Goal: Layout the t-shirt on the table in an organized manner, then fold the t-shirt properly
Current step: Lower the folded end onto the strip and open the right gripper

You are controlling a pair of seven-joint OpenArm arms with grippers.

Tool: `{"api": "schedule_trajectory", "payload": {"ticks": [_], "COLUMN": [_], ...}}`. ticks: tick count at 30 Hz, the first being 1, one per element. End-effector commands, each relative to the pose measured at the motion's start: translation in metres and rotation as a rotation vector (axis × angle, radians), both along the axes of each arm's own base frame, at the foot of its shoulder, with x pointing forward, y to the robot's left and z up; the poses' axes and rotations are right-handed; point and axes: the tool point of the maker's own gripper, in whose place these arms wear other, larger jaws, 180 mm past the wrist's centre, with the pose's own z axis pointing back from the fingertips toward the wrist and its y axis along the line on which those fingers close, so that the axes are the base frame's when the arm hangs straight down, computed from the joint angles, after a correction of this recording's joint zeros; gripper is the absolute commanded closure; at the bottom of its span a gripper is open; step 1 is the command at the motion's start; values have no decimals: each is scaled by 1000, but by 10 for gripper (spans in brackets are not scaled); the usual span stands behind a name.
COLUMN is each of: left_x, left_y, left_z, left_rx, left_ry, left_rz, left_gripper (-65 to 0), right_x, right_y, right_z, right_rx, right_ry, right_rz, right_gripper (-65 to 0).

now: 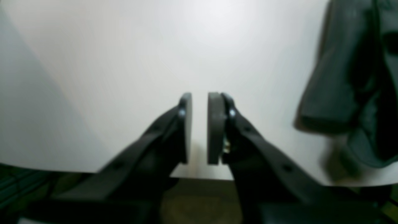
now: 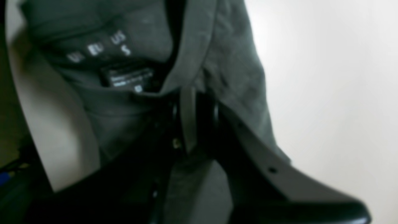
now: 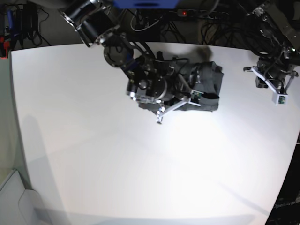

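Charcoal-grey crumpled cotton t-shirt [image 3: 202,84] bunched in a heap near the far edge of the smooth matte white table [image 3: 117,164], size label with pale lettering [image 2: 124,74] showing inside the collar. Right gripper [image 2: 192,121] raised above the table, jaws pinched tight on a fold of the neckline fabric. Left gripper [image 1: 199,127] well apart over bare tabletop near the table's edge, pads nearly together with a narrow slit between, holding nothing.
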Motion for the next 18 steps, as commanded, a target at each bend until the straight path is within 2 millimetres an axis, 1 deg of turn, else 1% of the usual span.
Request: {"api": "schedule_trajectory", "payload": {"ticks": [1,4,6,7,9,11,12,15,17,18], "left_x": [8,10,9,5,6,5,6,9,14,18], "left_y": [-4,-13,-19,-23,-30,-33,-35,-37,-38,-38], "left_z": [12,10,7,2,-1,-3,-3,-1,3,5], "left_rx": [7,3,0,-8,-14,-23,-32,-36,-34,-37], "left_ry": [-46,-38,-27,-10,-5,-2,-4,-13,-30,-38], "left_rz": [-13,-40,-62,-71,-95,-95,-91,-90,-92,-90], "left_gripper": [-90,-90,-90,-90,-90,-90,-90,-101,-152,-199], "right_x": [9,16,20,24,34,41,43,46,46,46], "right_y": [13,12,14,14,13,13,11,7,6,5], "right_z": [13,-1,-2,0,16,42,52,72,75,73], "right_rx": [53,41,43,44,64,90,89,81,75,71], "right_ry": [-23,5,9,2,-37,-101,-127,-179,-187,-183], "right_rz": [12,16,16,13,-2,-13,-18,-29,-33,-34], "right_gripper": [-38,-36,-35,-35,-35,-37,-37,-38,-39,-39]}}
